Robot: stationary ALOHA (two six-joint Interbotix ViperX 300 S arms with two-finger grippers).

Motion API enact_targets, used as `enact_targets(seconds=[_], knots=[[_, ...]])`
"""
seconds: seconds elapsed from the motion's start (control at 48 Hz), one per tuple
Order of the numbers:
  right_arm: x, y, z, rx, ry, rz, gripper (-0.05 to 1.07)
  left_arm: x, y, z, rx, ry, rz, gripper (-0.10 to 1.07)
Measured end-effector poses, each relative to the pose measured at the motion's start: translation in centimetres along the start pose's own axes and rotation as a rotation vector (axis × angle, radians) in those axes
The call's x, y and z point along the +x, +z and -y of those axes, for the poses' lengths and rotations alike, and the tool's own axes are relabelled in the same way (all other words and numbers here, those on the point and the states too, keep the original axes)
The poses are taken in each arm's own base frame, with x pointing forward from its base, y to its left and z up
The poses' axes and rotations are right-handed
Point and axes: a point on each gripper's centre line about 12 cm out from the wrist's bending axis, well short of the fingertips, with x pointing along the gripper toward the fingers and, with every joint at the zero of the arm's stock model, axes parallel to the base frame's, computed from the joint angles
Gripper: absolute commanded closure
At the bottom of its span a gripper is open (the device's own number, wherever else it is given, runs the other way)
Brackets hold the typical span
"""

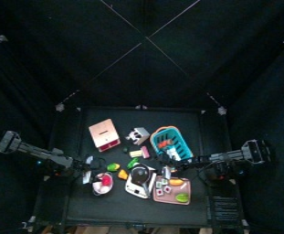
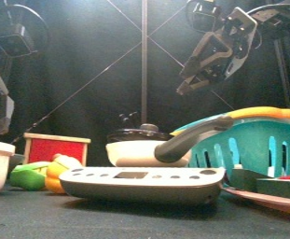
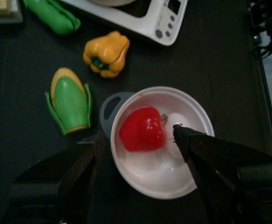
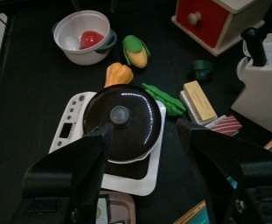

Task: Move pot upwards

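No legible writing on any item. My left gripper (image 3: pixel 144 144) is released, jaws spread wide above the pot (image 3: pixel 162 140), one jaw over each side of its rim; a red toy pepper (image 3: pixel 142 129) lies inside. Beside the pot: toy corn (image 3: pixel 69 101), then an orange pepper (image 3: pixel 108 52). Bare table (image 3: pixel 219 79) lies alongside. My right gripper (image 4: pixel 138 140), jaws apart, hangs over a toy cooktop bearing a white pan with a black lid (image 4: pixel 124 121).

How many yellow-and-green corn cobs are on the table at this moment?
1: the corn cob lies beside the pot, near the orange pepper. Another could be hidden behind the teal basket.
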Motion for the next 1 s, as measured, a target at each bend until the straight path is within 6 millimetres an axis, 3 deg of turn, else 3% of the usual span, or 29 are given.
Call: enact_targets(seconds=[0.229,0.521,0.792,1.0], knots=[[0.5,-0.4,-0.1,0.008,0.0,-0.018,0.1,0.2,-2.4,-1.0,-0.064,0.041,-0.121,0.01],[1.2,-1.0,-0.1,0.005,-0.002,-0.044,0.1,0.9,-3.2,-1.8,-0.099,0.064,-0.132,0.04],[1.2,-1.0,0.0,0.007,-0.003,-0.046,0.1,2.1,-4.1,-2.0,-0.105,0.087,-0.205,0.24],[1.2,-1.0,0.0,0.008,-0.003,-0.046,0.1,2.5,-3.1,-1.9,-0.104,0.073,-0.147,0.37]])
